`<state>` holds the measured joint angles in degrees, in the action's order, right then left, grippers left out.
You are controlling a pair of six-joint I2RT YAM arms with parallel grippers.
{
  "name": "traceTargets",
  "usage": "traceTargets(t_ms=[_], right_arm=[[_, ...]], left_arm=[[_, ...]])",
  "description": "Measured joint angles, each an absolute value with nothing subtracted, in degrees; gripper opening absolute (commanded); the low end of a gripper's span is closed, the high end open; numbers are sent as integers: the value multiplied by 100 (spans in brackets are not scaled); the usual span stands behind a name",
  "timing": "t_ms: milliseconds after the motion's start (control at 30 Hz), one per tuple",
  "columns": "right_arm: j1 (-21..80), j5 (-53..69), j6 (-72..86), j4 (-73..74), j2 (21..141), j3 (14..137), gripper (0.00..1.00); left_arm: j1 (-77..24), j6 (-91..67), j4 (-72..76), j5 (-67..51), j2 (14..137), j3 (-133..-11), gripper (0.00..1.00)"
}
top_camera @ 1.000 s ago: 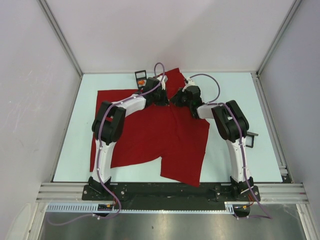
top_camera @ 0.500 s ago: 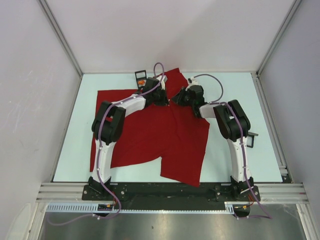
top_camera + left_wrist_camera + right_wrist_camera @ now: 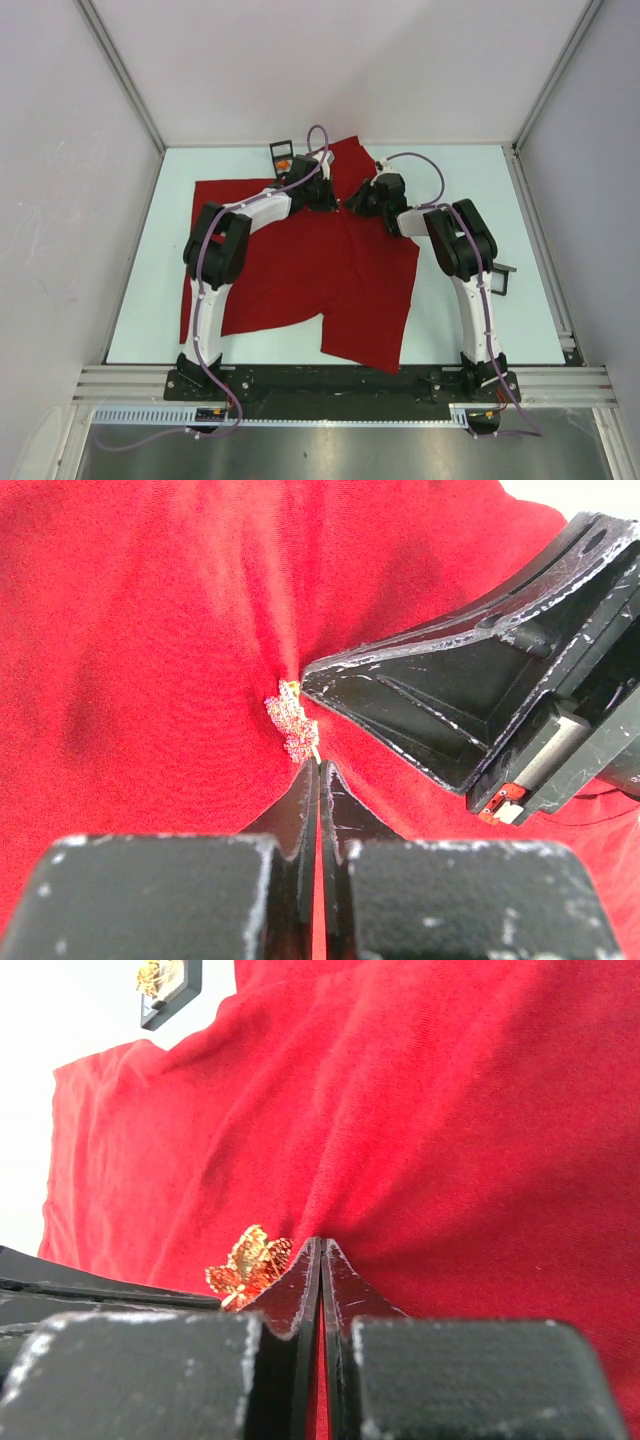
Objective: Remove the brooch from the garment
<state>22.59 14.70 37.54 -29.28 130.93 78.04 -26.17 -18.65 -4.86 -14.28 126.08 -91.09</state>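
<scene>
Since the left tool and the right tool are both pressed together with nothing plainly between their tips, neither holds the brooch; I judge one should pin the garment flat just beside it while the other opens, takes the metal by its edge and draws along the pin, not straight up; the red cloth puckers there and could tear. Small, gold, leaf-shaped and glittering, the brooch lies between the two tips, in the garment's far half.
</scene>
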Motion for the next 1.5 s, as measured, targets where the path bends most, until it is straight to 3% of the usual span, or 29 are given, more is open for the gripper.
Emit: traceTargets(t_ms=[633, 1500], right_arm=[[2344, 1761, 3417, -2952, 13093, 7859, 0], [2591, 2375, 2515, -2783, 13102, 8385, 7]], left_arm=[[-2593, -1907, -541, -1428, 12608, -9120, 0], [-2554, -1793, -1411, -1361, 12805, -9386, 1]])
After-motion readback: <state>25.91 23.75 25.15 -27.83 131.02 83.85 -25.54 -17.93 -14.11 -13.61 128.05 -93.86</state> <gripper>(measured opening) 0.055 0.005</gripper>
